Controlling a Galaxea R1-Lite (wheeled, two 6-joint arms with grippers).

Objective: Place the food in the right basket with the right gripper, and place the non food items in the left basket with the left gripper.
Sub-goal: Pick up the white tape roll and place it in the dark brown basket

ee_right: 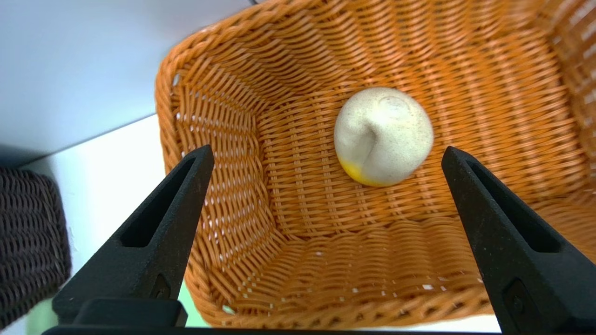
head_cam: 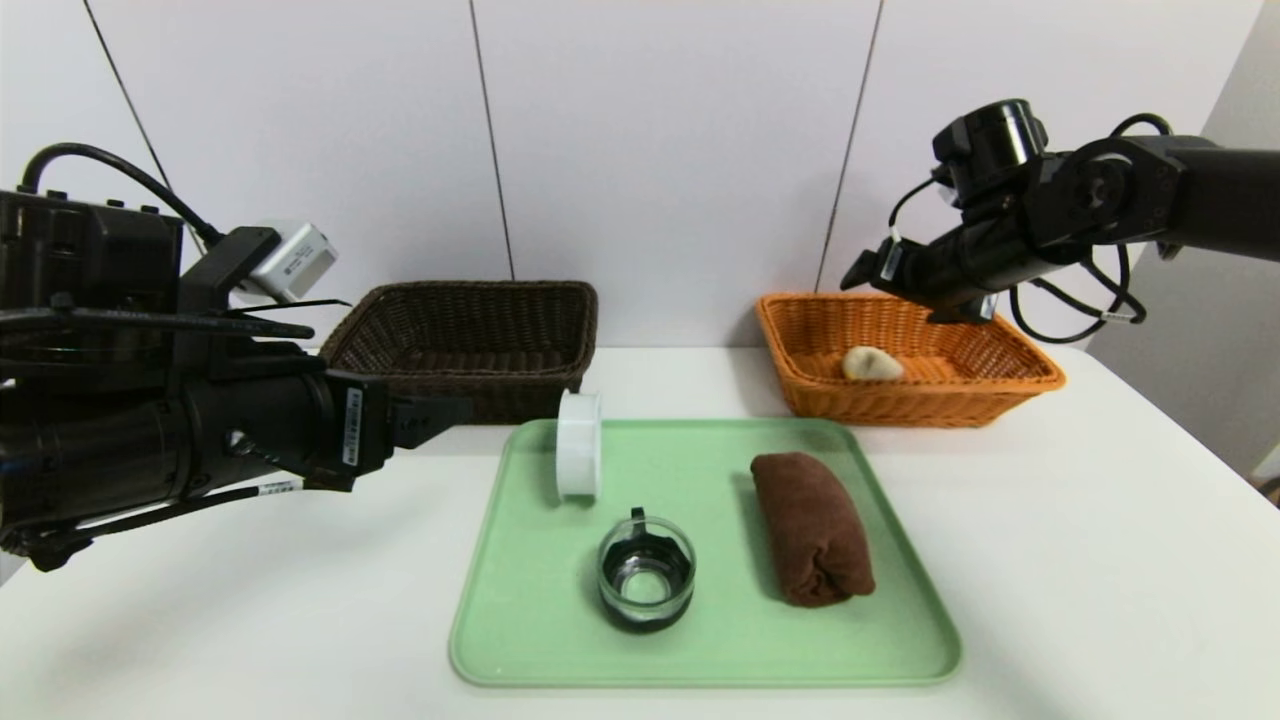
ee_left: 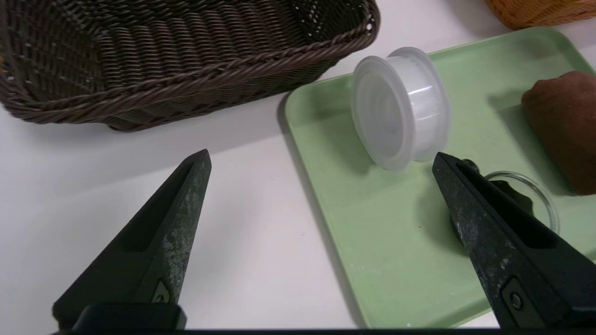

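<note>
A pale round bun [ee_right: 382,136] with a yellow patch lies in the orange right basket [head_cam: 1000,385]. My right gripper [ee_right: 327,152] hangs open above that basket, apart from the bun [head_cam: 872,364], with nothing between its fingers. On the green tray [head_cam: 720,650] are a white plastic container [head_cam: 579,444] on its side, a small glass cup [head_cam: 646,574] with a black holder around it, and a rolled brown towel [head_cam: 812,527]. My left gripper [ee_left: 321,157] is open over the table by the tray's left edge, short of the container [ee_left: 398,107]. The dark brown left basket [head_cam: 480,345] shows nothing inside.
Both baskets stand at the back of the white table against the wall, with the tray in front between them. Bare table lies left and right of the tray. My left arm [head_cam: 150,430] reaches in low from the left.
</note>
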